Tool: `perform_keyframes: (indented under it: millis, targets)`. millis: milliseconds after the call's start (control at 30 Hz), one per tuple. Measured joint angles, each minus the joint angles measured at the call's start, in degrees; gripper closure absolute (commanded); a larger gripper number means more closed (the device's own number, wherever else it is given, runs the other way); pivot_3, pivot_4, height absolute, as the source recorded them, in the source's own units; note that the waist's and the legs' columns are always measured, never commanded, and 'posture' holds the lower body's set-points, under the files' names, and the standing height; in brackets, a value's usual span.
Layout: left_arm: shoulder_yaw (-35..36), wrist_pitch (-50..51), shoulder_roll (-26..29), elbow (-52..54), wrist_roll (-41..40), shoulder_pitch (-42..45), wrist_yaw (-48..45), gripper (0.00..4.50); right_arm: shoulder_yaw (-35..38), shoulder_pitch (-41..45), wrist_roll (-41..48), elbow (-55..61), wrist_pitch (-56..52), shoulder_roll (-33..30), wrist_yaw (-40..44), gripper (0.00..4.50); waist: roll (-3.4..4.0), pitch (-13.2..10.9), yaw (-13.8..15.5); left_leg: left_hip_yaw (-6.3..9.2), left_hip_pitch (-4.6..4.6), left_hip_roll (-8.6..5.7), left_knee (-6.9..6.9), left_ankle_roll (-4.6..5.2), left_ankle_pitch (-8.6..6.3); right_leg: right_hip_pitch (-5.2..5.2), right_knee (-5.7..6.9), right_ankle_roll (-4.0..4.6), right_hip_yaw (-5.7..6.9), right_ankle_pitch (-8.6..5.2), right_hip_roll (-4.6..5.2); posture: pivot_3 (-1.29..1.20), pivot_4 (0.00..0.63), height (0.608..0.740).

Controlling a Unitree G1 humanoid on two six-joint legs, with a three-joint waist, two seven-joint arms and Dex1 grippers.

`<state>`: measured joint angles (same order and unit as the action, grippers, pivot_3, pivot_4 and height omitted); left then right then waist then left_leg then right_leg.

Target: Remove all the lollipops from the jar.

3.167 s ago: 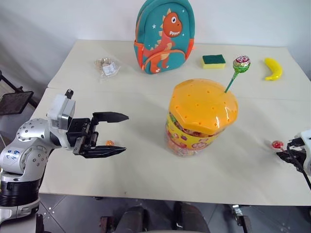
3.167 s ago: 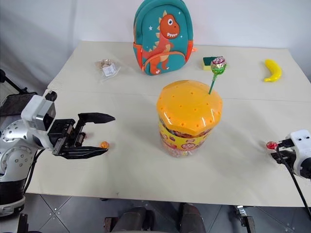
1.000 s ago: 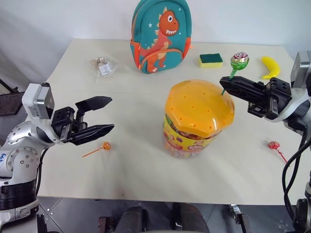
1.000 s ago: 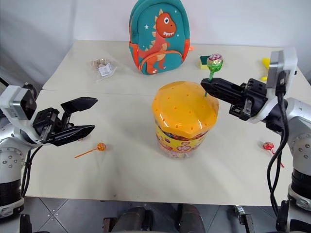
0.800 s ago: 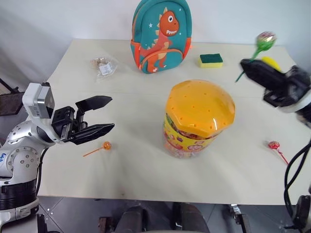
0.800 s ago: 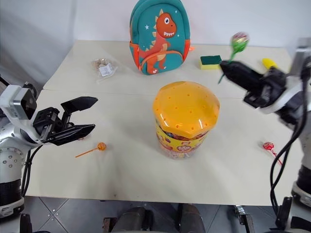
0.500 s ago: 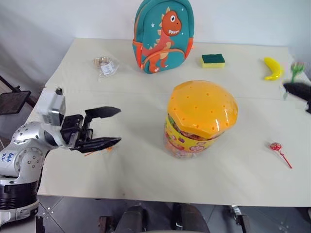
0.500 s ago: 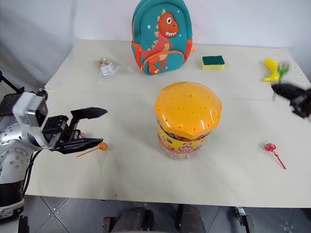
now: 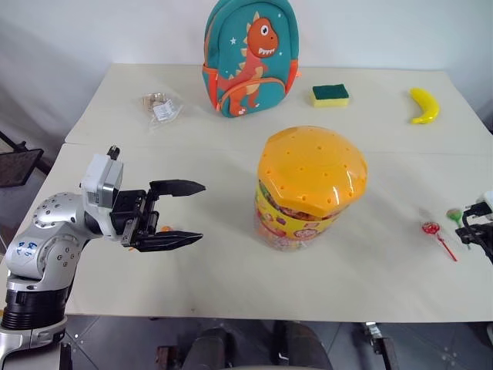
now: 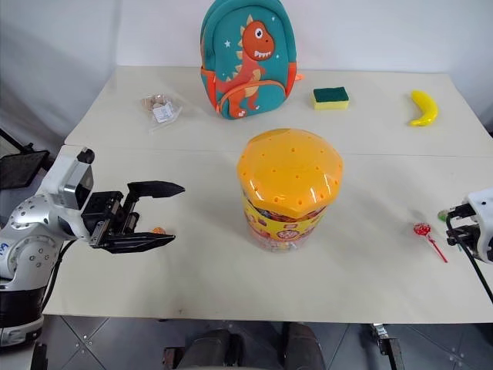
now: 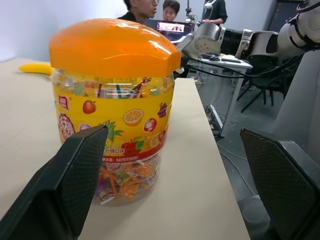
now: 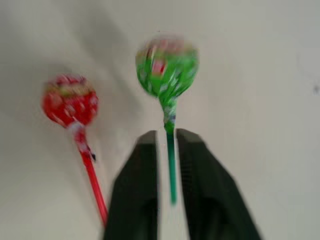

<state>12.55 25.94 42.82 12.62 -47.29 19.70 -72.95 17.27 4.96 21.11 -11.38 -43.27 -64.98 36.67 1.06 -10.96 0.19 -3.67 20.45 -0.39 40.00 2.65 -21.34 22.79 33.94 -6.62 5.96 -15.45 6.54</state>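
The jar point(image 9: 308, 185), a clear tub with a yellow label and an orange domed lid, stands mid-table with no stick in its lid. My left gripper point(image 9: 200, 213) hovers open to its left, pointing at it; the left wrist view has the jar point(image 11: 112, 100) between the spread fingers point(image 11: 65, 200). An orange lollipop point(image 10: 158, 230) lies on the table behind that gripper. At the right edge, my right gripper point(image 9: 471, 225) is low over the table. The green lollipop point(image 12: 166, 67) has its stick between the slightly parted jaws, beside the red lollipop point(image 12: 69, 101) lying on the table.
At the back stands a teal dinosaur backpack point(image 9: 245, 58), with a green sponge point(image 9: 330, 95) and a yellow banana point(image 9: 422, 105) to its right and a clear packet point(image 9: 159, 106) to its left. People and a desk point(image 11: 220, 60) show beyond the table's edge.
My right gripper pulled the green lollipop out of the jar lid, swung it right and down to the table beside the red one, and its jaws parted. The left gripper stayed open, barely moving.
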Motion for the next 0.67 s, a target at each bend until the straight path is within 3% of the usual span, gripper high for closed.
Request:
perform_keyframes:
  millis: [200, 300, 433, 667]
  targets:
    - [1.9, -0.9, 1.0, -0.9, 1.2, -0.2, 2.1, 0.0, 4.1, -4.2, -0.1, 0.1, 6.9, 0.7, 5.2, 0.87, 0.01, 0.0, 0.0, -0.03, -0.02, 0.0, 0.0, 0.0, 0.0, 0.0, 0.01, -0.01, 0.01, 0.01, -0.08, 0.0, 0.15, 0.74]
    - [3.5, -1.2, 3.3, -2.7, 3.3, -3.0, 2.5, 0.0, 12.6, -4.8, 3.3, 0.4, 20.1, 3.2, 15.2, 0.05, 0.02, 0.0, -0.2, -0.07, -0.07, 0.03, -0.07, -0.04, -0.02, -0.01, -0.03, -0.02, 0.03, 0.01, -0.22, 0.0, 0.15, 0.74]
    - [5.0, -3.9, 4.2, -6.0, 7.4, -7.1, 3.2, 0.0, 19.6, -2.8, 13.1, 5.6, 32.9, 10.2, 29.6, 0.05, -0.02, 0.0, -0.3, -0.06, -0.15, 0.09, -0.08, -0.08, -0.05, -0.1, -0.03, -0.01, 0.02, 0.01, -0.2, 0.0, 0.15, 0.74]
    - [6.8, -11.3, 4.5, -8.9, 13.0, -10.9, 4.7, 0.0, 13.4, -5.6, 16.6, 19.6, 35.7, 12.2, 40.2, 0.05, -0.03, 0.0, 0.3, 0.19, -0.13, 0.08, -0.06, -0.09, -0.09, -0.12, -0.05, 0.03, 0.02, 0.0, 0.12, 0.0, 0.15, 0.74]
